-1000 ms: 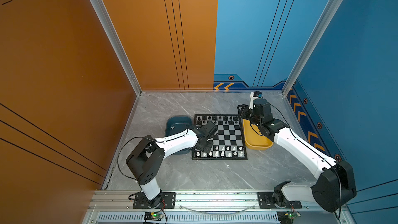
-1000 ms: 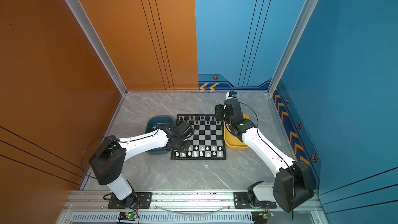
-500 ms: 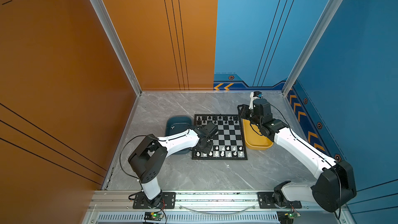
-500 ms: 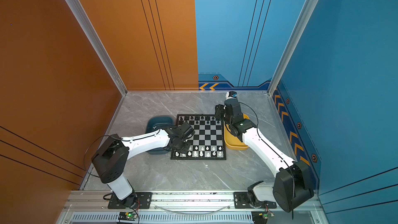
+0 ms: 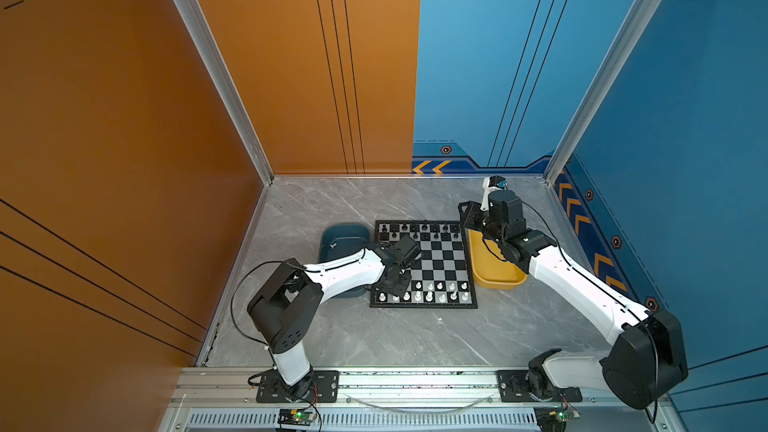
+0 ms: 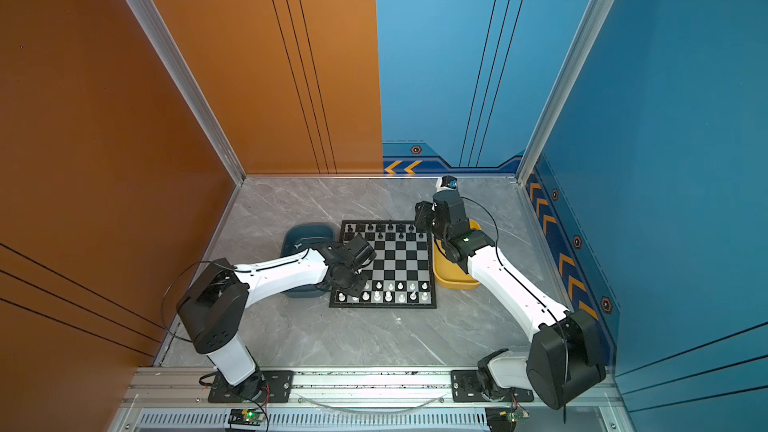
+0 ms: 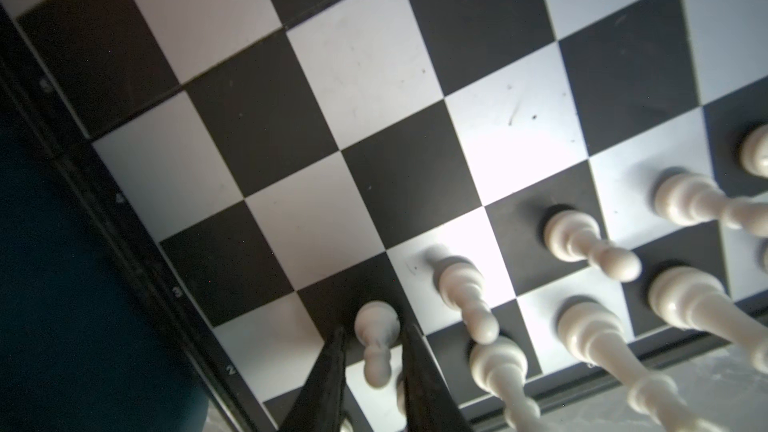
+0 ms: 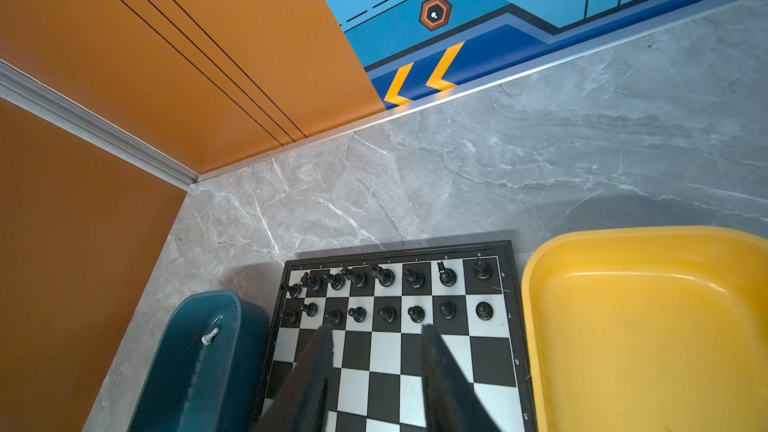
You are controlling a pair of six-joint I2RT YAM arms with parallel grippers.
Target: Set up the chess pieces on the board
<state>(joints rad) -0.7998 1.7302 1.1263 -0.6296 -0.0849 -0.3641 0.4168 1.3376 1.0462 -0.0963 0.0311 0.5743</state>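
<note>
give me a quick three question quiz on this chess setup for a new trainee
1. True or false: the right gripper is holding something.
2. Where is the white piece that is not yet on the board? A yellow tray, B teal tray, C bare tabletop.
3. What stands between the fingers of the left gripper?
Key: 1 false, its jaws are open with nothing between them. 2 B. 3 a white pawn.

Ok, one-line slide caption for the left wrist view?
Left gripper straddles a white pawn standing on the board, jaws just clear of it, other white pieces alongside.
</note>
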